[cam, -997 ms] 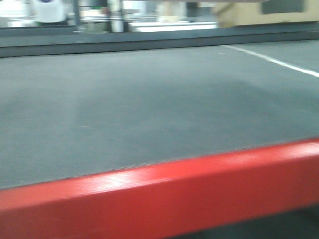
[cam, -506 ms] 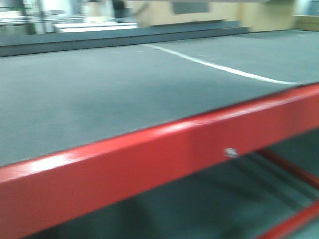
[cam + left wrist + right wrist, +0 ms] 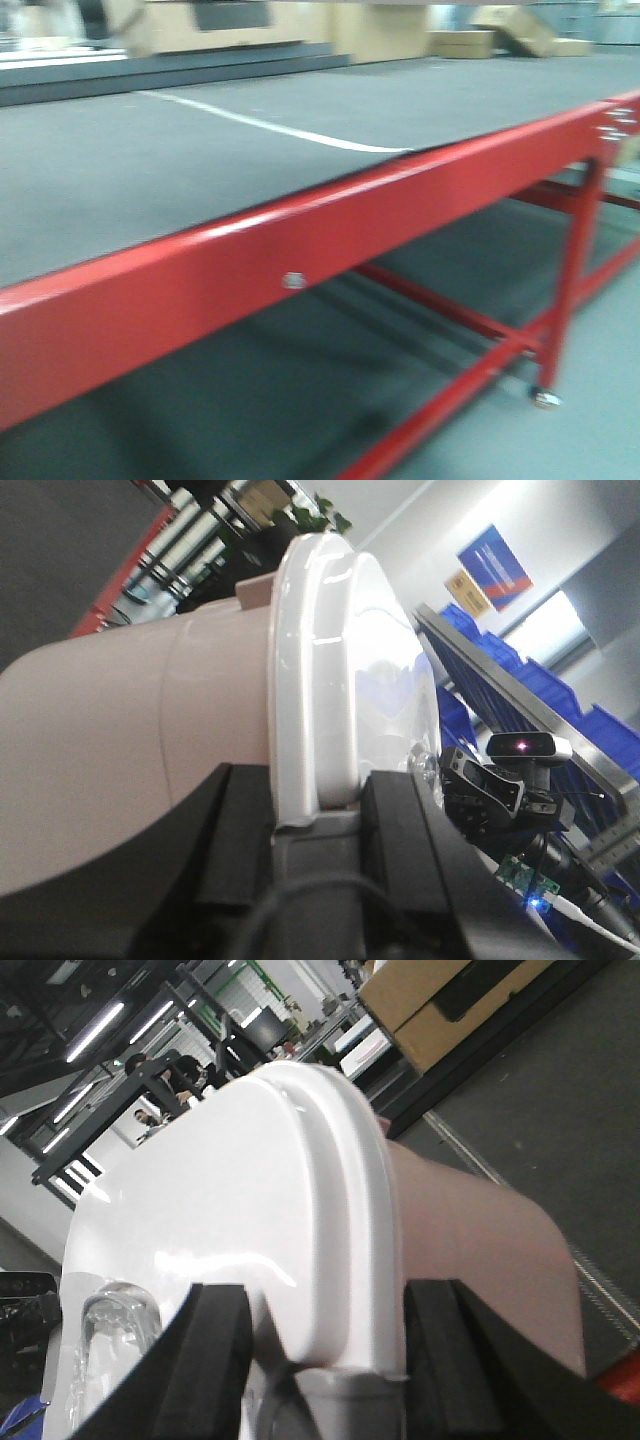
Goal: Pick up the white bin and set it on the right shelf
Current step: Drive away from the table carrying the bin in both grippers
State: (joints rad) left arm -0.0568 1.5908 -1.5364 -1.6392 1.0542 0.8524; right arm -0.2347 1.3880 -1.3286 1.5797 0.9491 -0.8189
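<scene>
The white bin is held off the table between both arms, its pale pinkish body and glossy white lid filling the left wrist view. My left gripper is shut on the lid rim, one black finger on each side. In the right wrist view the same white bin and its lid fill the frame, and my right gripper is shut on the rim at the opposite end. The front view shows neither the bin nor the grippers. The right shelf is out of view.
A red-framed table with a dark grey top runs diagonally across the front view, a middle leg and its foot at the right. Cardboard boxes stand far behind. A rack of blue bins rises behind the right arm's camera.
The front view has swung to the right: the red rail and white line slid left, and a middle leg of the table, its foot and lower bars came into sight.
</scene>
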